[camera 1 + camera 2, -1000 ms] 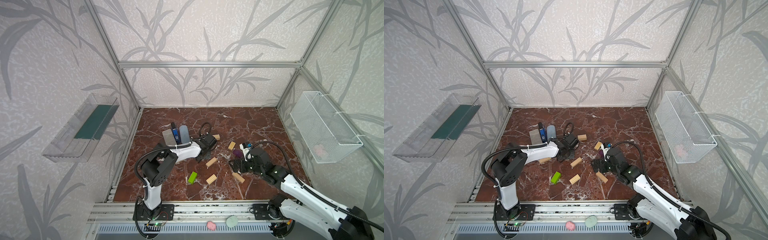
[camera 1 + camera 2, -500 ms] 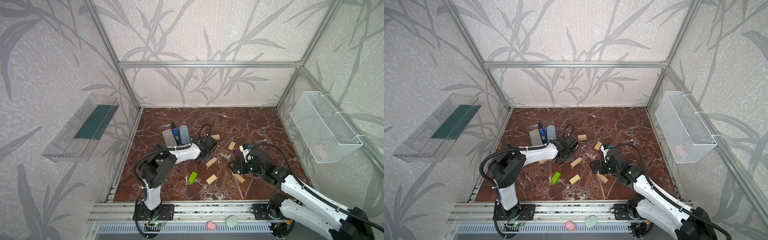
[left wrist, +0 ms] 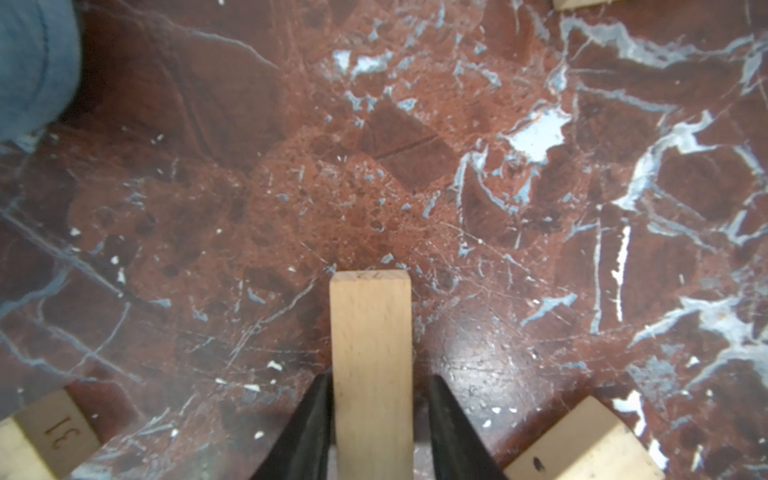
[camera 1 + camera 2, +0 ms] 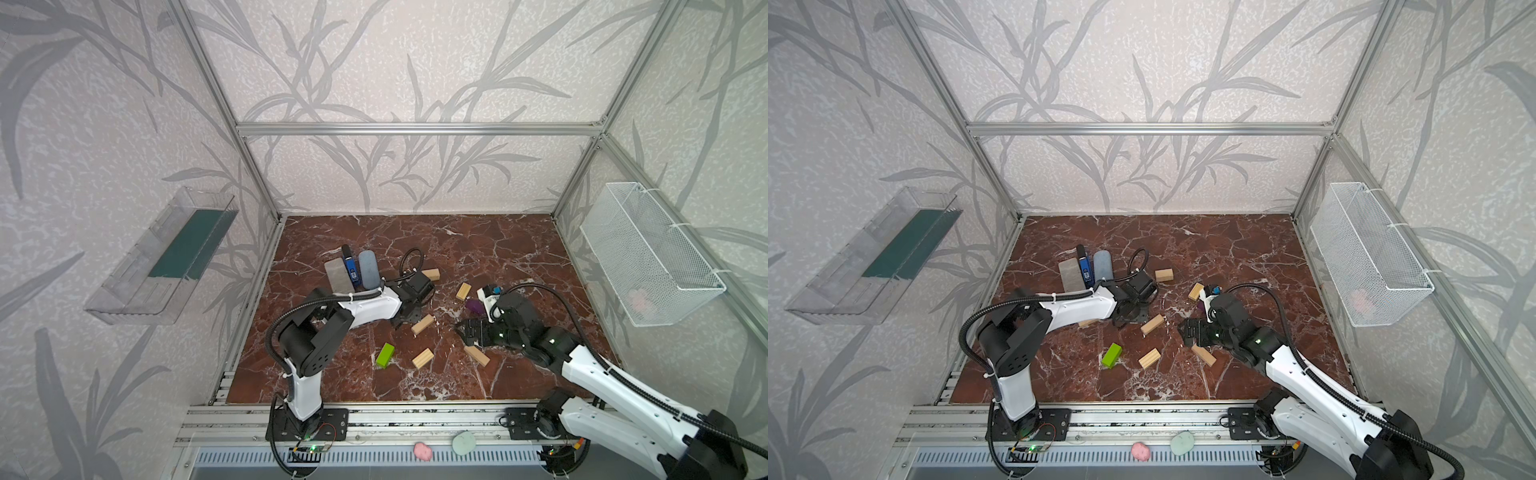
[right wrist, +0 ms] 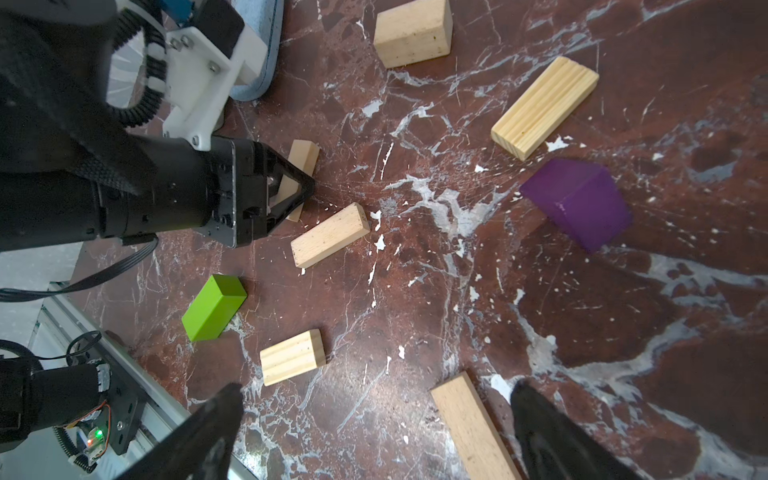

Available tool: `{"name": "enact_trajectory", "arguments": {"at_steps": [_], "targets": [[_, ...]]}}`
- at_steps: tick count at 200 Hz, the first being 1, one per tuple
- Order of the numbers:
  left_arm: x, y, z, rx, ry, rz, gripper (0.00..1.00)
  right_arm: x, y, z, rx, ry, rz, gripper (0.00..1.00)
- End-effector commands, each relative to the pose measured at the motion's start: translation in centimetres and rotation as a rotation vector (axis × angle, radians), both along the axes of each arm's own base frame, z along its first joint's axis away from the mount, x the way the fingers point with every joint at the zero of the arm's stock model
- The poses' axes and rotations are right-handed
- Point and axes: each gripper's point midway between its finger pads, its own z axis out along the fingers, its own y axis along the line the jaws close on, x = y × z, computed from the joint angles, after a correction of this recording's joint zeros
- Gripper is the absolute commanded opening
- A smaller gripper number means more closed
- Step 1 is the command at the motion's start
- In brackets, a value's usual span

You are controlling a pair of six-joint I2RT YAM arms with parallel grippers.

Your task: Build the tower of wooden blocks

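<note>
Wood blocks lie singly on the red marble floor, and no tower is in view. My left gripper [image 3: 380,378] straddles a tan block [image 3: 371,332] lying on the floor. Its jaws are slightly parted, with a thin gap at one finger. In both top views this gripper [image 4: 405,320] [image 4: 1129,318] sits left of another tan block [image 4: 423,324]. My right gripper [image 5: 376,386] [image 4: 463,332] hovers wide open over a tan block [image 5: 469,424] [image 4: 476,355], which is close to one finger. The lime-green block [image 4: 385,355], the purple block [image 4: 473,306] and several more tan ones [image 4: 423,358] are scattered between the arms.
A grey case [image 4: 337,275], a blue case [image 4: 369,269] and a dark blue device [image 4: 351,266] stand behind the left arm. A wire basket [image 4: 648,257] hangs on the right wall and a clear shelf [image 4: 166,257] on the left wall. Pink [image 4: 423,451] and green [image 4: 463,442] lumps lie on the front rail.
The left gripper's jaws have parted a little from the tan block between them. The right arm has hardly moved and its jaws stay wide.
</note>
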Motion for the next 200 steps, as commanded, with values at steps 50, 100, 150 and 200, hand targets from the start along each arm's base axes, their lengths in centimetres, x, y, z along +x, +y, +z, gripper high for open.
{"name": "enact_trajectory", "arguments": {"at_steps": [50, 100, 150, 200], "targets": [[-1.2, 0.6, 5.6, -0.09, -0.078, -0.015, 0.5, 0.1, 0.6, 1.8, -0.035, 0.026, -0.01, 0.99], [-3.2, 2.6, 9.4, -0.175, -0.184, -0.044, 0.51, 0.0, 3.1, 0.7, -0.041, 0.111, -0.041, 0.96], [-5.0, 4.1, 10.8, -0.232, -0.248, -0.072, 0.53, -0.2, 7.9, -1.1, -0.006, 0.146, -0.054, 0.81], [-5.9, 5.8, 11.1, -0.23, -0.279, -0.061, 0.54, 0.4, 11.3, -3.2, 0.047, 0.174, -0.135, 0.64]]}}
